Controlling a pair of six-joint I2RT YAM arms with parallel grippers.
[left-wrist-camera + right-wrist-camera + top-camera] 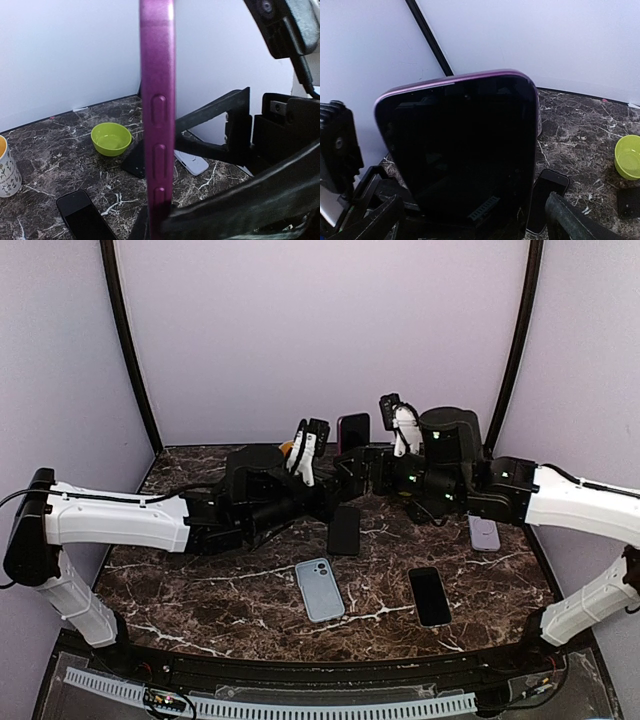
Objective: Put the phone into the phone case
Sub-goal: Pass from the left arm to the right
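Above the dark marble table [200, 590], the left gripper [159, 222] is clamped on the edge of the upright purple phone case [157, 75]. The right gripper [470, 220] has its 2 fingers spread wide on either side of it. The black phone [465, 150] sits inside the case rim, held off the table

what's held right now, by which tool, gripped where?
Left tool is shut on the purple-cased phone, pinching its flat faces near the lower end, buttoned edge toward its camera. Right tool stands open around the phone, holding nothing.
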